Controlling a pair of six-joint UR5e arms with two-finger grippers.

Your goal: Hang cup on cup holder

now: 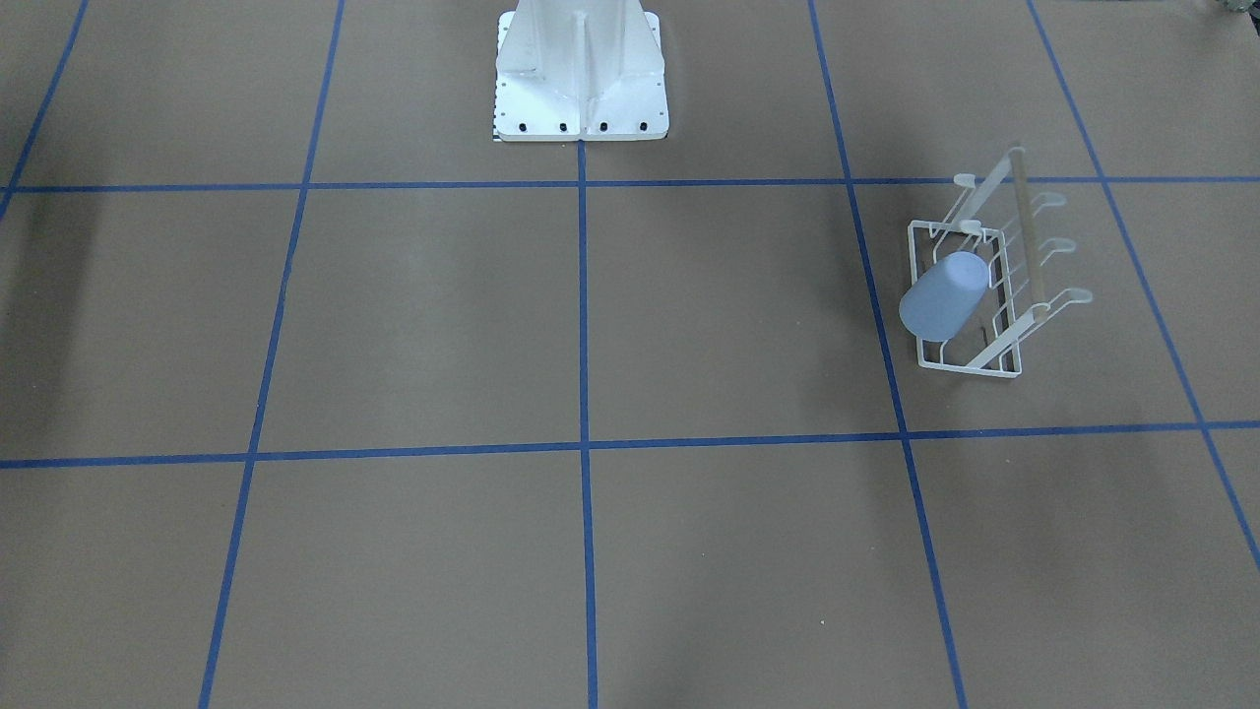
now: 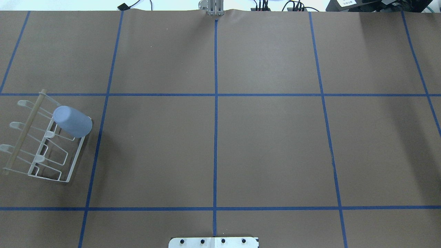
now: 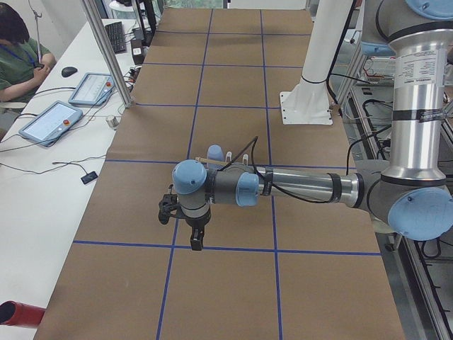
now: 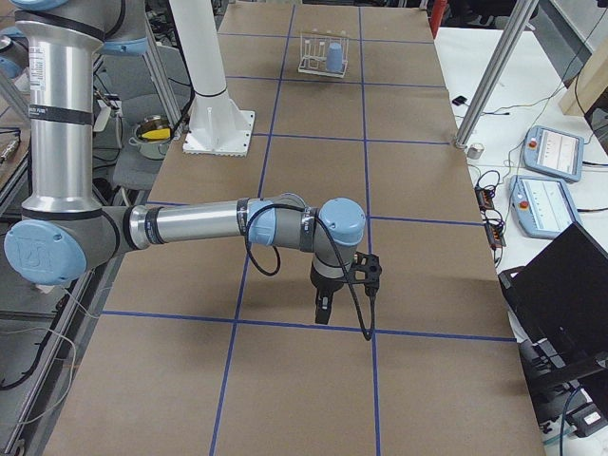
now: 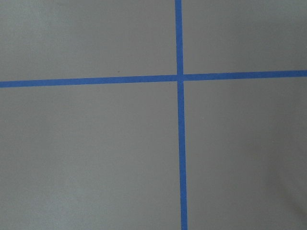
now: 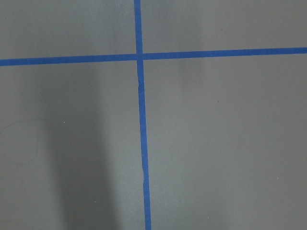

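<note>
The pale blue cup (image 1: 943, 297) sits mouth-down and tilted on a prong of the white wire cup holder (image 1: 1029, 231), at the table's left side. It also shows in the overhead view (image 2: 72, 121) on the holder (image 2: 24, 134), and far off in the exterior right view (image 4: 334, 55). My left gripper (image 3: 196, 237) hangs over the table, nearer the camera than the cup (image 3: 215, 153) and apart from it. My right gripper (image 4: 323, 312) hangs above the table far from the holder. I cannot tell whether either is open or shut. Both wrist views show only table and tape.
The white robot pedestal (image 1: 581, 69) stands mid-table at the robot's side. Blue tape lines (image 2: 216, 137) grid the brown table. A seated operator (image 3: 18, 49) and tablets (image 3: 49, 122) are beside the table. A laptop (image 4: 560, 285) and pendants (image 4: 551, 152) sit on the side bench.
</note>
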